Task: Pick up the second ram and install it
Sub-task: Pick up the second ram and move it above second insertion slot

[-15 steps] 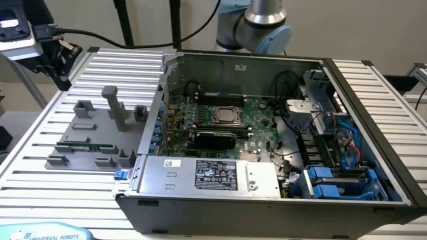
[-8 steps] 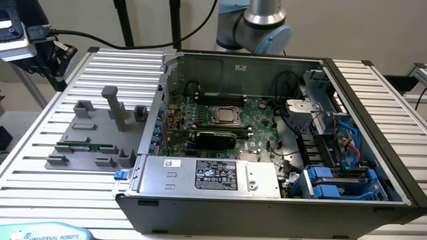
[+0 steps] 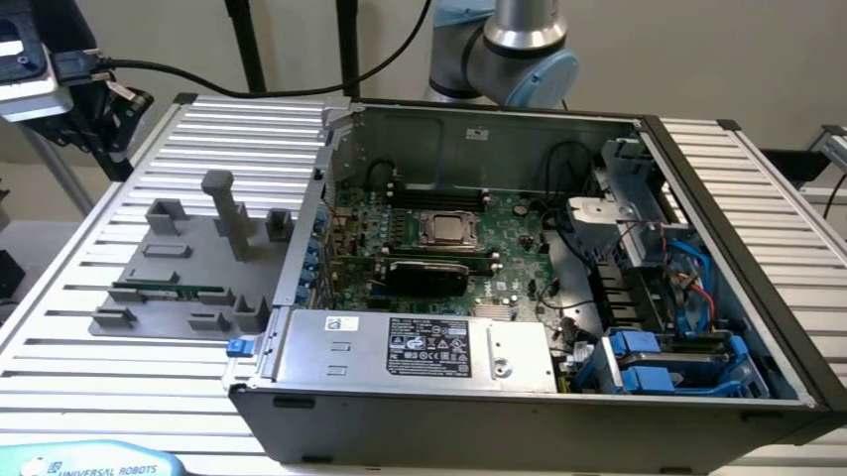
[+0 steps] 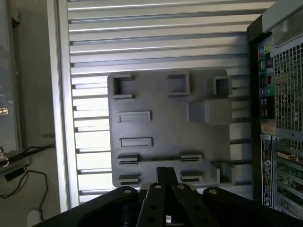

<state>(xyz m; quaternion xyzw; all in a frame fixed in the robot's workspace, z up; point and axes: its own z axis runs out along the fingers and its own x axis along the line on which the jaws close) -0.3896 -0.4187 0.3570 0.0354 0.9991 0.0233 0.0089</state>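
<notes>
Hovering over the grey tray (image 4: 161, 127), the pincer (image 4: 165, 174) is shut on nothing; the ram (image 3: 166, 291) lies on that tray, at nine o'clock from the case (image 3: 397, 421) in the exterior view

You see the arm (image 3: 519, 30) as a silver-grey tube with a pale blue joint cap; the gripper (image 4: 165, 176) is black, with round pivot pins.

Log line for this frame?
gripper: over grey fixture | second ram: resting in fixture, not held | PC case: open, beside fixture
</notes>
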